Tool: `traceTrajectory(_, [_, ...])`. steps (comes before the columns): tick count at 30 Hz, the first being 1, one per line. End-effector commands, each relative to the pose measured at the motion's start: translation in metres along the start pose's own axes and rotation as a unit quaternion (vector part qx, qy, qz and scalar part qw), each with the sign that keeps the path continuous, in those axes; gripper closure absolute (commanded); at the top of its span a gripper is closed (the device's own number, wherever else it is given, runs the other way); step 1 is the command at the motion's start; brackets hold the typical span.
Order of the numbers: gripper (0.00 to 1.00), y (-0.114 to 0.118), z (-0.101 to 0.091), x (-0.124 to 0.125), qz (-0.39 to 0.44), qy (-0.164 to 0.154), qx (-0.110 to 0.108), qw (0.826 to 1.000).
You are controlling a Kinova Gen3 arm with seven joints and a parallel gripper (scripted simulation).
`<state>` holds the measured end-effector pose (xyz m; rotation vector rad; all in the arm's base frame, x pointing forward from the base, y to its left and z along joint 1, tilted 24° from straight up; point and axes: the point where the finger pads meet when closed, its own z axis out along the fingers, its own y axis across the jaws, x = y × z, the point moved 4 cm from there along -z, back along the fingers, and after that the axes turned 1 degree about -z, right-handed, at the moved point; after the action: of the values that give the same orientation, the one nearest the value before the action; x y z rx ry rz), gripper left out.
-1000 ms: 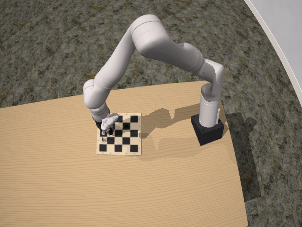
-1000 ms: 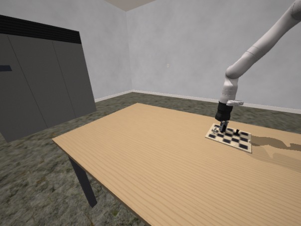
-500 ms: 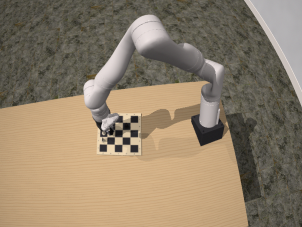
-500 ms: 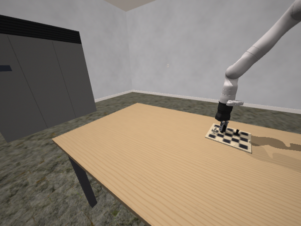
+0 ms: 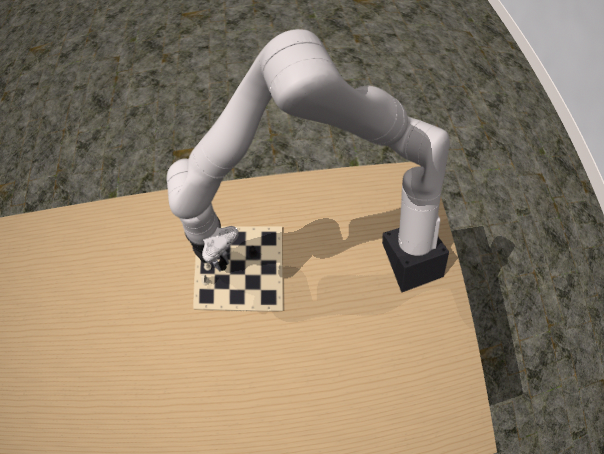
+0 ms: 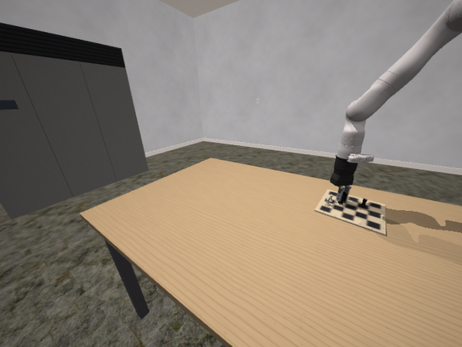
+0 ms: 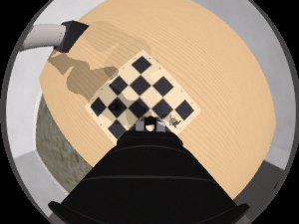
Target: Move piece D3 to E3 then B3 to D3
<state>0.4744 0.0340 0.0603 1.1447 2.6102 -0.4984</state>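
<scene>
In the wrist view, my hand (image 5: 221, 266) (image 6: 341, 201) (image 7: 149, 121), lower centre, is clenched around a pale piece. The chessboard (image 5: 237, 307) (image 6: 350, 222) (image 7: 143, 53) spreads beyond on the table (image 5: 240, 380) (image 6: 245, 244) (image 7: 219, 64), a black piece (image 5: 253, 251) (image 6: 364, 202) (image 7: 117, 106) left of centre. I can't read the square labels.

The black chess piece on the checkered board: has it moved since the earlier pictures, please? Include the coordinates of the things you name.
No, the black chess piece (image 5: 253, 251) (image 6: 364, 202) (image 7: 118, 106) stands on the same dark square of the flat black-and-cream checkered board (image 5: 279, 290) (image 6: 350, 221) (image 7: 143, 53).
</scene>
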Motion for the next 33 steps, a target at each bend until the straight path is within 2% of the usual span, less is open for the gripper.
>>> traceTrajectory(1, [1.0, 0.0006, 0.0015, 0.0013, -0.003, 0.0, -0.002, 1.0])
traceTrajectory(33, [1.0, 0.0036, 0.0008, 0.0, -0.002, 0.0, -0.003, 1.0])
